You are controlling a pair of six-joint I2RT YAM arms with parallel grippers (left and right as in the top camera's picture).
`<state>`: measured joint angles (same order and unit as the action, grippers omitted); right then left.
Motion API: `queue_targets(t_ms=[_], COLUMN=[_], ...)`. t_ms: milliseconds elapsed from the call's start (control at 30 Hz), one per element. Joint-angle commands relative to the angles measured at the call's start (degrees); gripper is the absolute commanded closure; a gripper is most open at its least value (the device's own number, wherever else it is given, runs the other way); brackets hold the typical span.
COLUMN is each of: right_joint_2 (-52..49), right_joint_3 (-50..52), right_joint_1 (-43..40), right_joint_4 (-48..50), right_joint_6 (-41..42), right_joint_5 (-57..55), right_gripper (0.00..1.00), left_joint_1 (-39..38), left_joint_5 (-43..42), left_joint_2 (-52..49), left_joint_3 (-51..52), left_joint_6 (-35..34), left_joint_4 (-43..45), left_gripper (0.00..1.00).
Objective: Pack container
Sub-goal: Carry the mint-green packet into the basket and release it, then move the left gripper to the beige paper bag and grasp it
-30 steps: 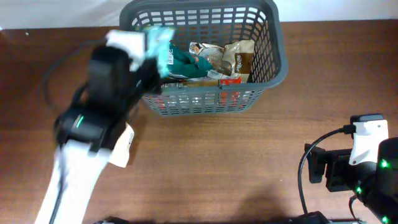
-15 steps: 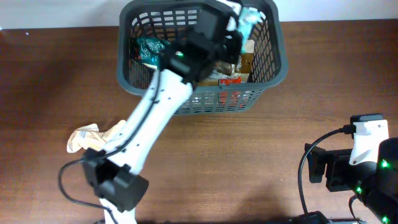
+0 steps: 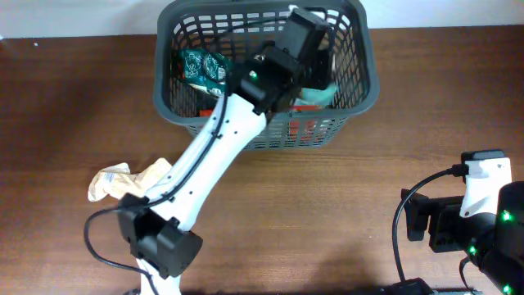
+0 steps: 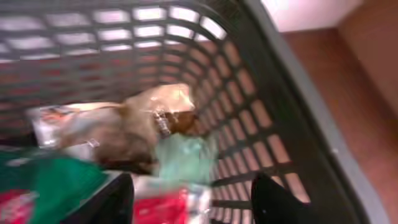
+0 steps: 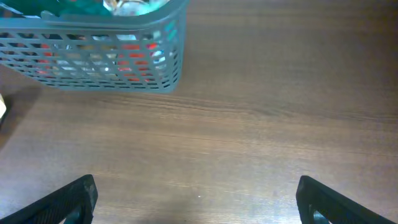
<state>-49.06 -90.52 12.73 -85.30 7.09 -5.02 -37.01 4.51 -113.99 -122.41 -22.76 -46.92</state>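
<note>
Lower now, the left arm [image 3: 205, 160] reaches over the basket [image 3: 327, 131] at the far edge of the desk [image 3: 344, 213], jaws wide above a pale green packet [image 4: 185, 158]; withdrawing, they could snag the lattice.

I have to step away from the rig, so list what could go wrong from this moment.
1. The left pincer hangs open over the basket, close to its lattice wall. Moving away, it could hook a slot or the rim and drag the basket.
2. The pale green packet lies right at the open pincer and might get snagged and pulled out.
3. A beige packet on the table lies beside the left arm and could be swept aside.
</note>
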Motion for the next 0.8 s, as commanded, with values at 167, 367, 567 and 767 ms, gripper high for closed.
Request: queue_targets(t_ms=[167, 367, 567, 767], right_joint_2=[0.00, 0.00, 0.00, 0.00], right_joint_3=[-0.02, -0.02, -0.02, -0.02], right_joint_1=[-0.28, -0.28, -0.28, -0.28], right_joint_4=[0.09, 0.09, 0.09, 0.09], right_joint_6=[0.02, 0.02, 0.00, 0.00], right_joint_5=[0.09, 0.09, 0.09, 0.09], right_gripper=[0.01, 0.01, 0.01, 0.01], left_joint_1=[7.13, 18.62, 26.08, 26.86], left_joint_5=[21.66, 22.97, 24.02, 20.68], left_joint_2=[20.28, 31.08, 41.62, 55.30], left_joint_3=[-5.05, -5.03, 0.48, 25.75], left_joint_6=[-16.22, -22.91, -24.61, -28.22], left_joint_4=[-22.32, -38.45, -43.74, -37.11], left_gripper=[0.44, 0.44, 0.40, 0.28])
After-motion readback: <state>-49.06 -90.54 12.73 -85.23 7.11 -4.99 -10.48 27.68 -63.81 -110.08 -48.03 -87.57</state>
